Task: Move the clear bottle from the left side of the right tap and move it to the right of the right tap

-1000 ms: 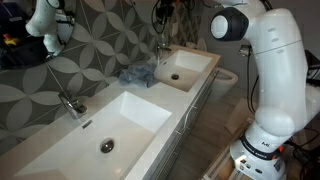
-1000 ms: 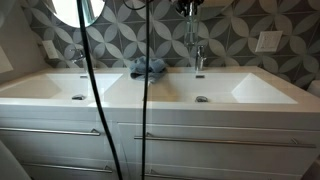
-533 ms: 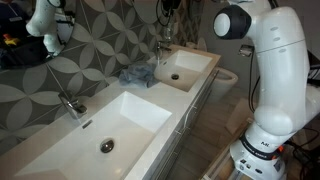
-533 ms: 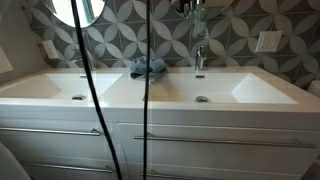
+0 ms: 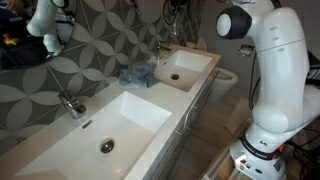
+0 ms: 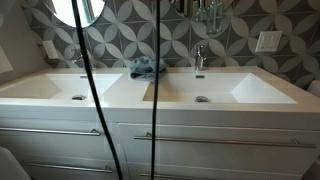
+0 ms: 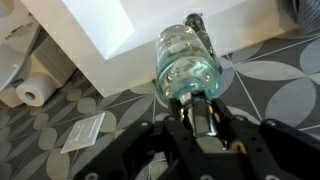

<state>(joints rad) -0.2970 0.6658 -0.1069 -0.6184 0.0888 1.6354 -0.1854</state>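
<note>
My gripper (image 7: 197, 118) is shut on the neck of the clear bottle (image 7: 185, 62) and holds it in the air, high above the counter. In an exterior view the bottle (image 6: 211, 14) hangs at the top edge, above and slightly right of the right tap (image 6: 199, 57). In an exterior view the gripper (image 5: 177, 10) is at the top edge above the same tap (image 5: 160, 48). In the wrist view the tap (image 7: 196, 18) shows just beyond the bottle's base.
A crumpled blue cloth (image 6: 148, 68) lies on the counter between the two white basins, left of the right tap. The right basin (image 6: 205, 92) and left basin (image 6: 75, 90) are sunk in the counter. A toilet paper roll (image 7: 35, 90) and a wall socket (image 7: 85, 130) show in the wrist view.
My gripper has carried the bottle to the right, from above the right tap towards its right side, staying high. The cloth has not moved.
</note>
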